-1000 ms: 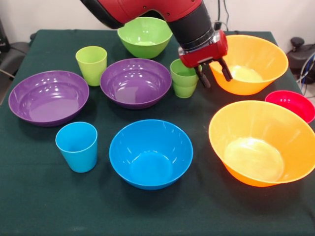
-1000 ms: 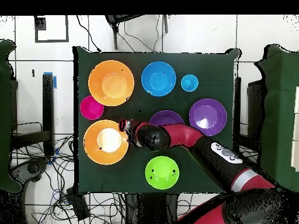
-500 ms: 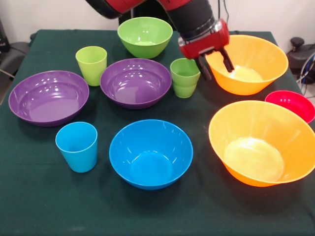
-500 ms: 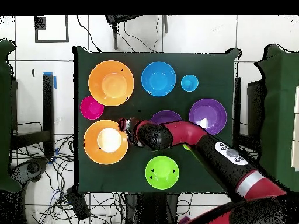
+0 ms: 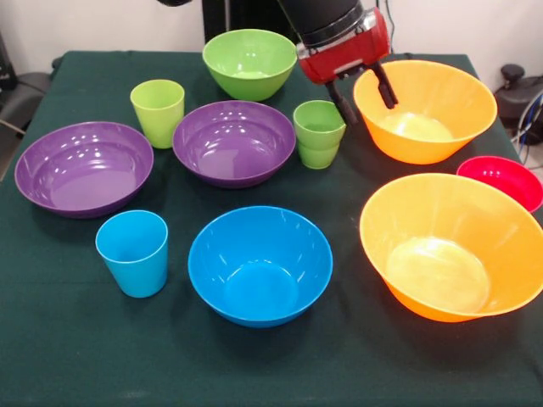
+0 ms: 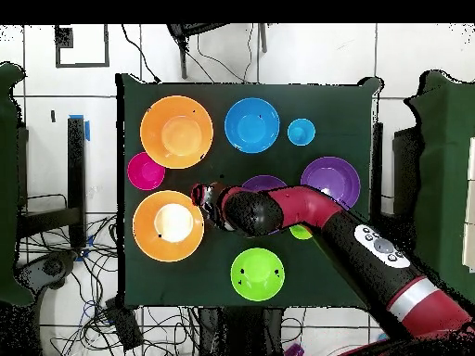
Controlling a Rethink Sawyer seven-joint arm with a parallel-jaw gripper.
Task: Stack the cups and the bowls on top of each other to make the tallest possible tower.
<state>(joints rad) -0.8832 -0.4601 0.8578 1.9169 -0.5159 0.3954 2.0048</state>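
Gripper (image 5: 365,91) raised over the table, fingers spread and empty.

The two black fingers (image 5: 383,86) hang apart with nothing between them; one shows against the inner left wall of the far big glossy orange plastic bowl (image 5: 441,106), the other in the gap beside the ridged green plastic tumbler (image 5: 319,133), which stands just to that finger's outer side. Beyond the tumbler lies a wide shallow purple plastic bowl (image 5: 234,142), with the round green plastic bowl (image 5: 249,61) behind it. Farther out stand the yellow-green tumbler (image 5: 158,111) and the second purple bowl (image 5: 83,167). Nearer the camera sit the second big orange bowl (image 5: 450,246), the small red bowl (image 5: 502,180) touching its rim, the blue bowl (image 5: 260,263) and the sky blue tumbler (image 5: 133,252). All pieces rest separately on the dark green tablecloth (image 5: 76,356); none is stacked.
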